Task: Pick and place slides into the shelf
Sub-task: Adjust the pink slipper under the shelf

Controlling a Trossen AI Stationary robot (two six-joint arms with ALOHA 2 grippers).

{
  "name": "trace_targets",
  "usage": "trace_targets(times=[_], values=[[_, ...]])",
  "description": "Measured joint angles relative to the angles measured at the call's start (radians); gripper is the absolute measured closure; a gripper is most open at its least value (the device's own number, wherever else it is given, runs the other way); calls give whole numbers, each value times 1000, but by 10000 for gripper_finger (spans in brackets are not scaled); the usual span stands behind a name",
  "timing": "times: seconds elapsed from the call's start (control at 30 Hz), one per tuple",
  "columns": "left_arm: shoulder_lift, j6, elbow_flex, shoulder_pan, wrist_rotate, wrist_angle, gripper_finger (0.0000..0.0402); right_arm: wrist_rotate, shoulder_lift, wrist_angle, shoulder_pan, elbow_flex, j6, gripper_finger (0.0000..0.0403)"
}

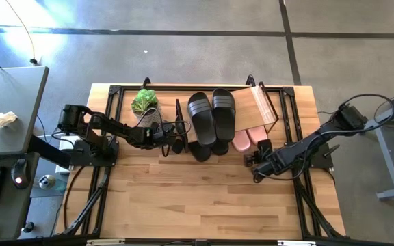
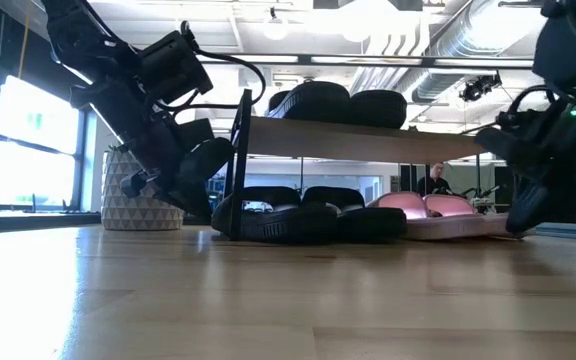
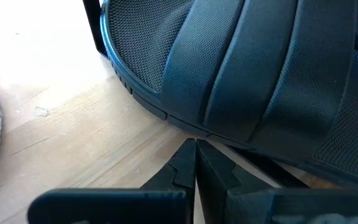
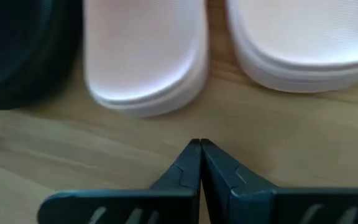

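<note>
The shelf stands at the table's far middle, its light board carried on a thin black frame. Two black slides lie on the board. Below it rest two more black slides and the pink pair, heels toward the near edge. My left gripper is shut, low at the shelf's left side, by the lower black slide. My right gripper is shut, just near of the pink slides' heels, touching nothing. My left gripper's shut fingertips point slantwise down from the table's left at the lower edge of the black slide's sole, below its ribbed strap. Whether they touch it, I cannot tell. The slide lies flat under the shelf board.
A potted green plant in a patterned pot stands left of the shelf, close behind my left arm. The near half of the table is bare wood. A side desk with crumpled paper sits beyond the left edge.
</note>
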Motion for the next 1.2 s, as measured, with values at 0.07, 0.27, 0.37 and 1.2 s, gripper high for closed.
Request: trace_targets(times=[0.07,0.27,0.37,1.2], values=[[0,0,0,0,-3,0,402,6,0,24,-12,0,-20,403],[0,0,0,0,-4,0,402,8,3,82,-59,0,-92,403],[0,0,0,0,-4,0,401,18,3,116,-85,0,-137,403],[0,-1,0,0,-9,-3,402,-26,3,171,-150,1,-232,403]])
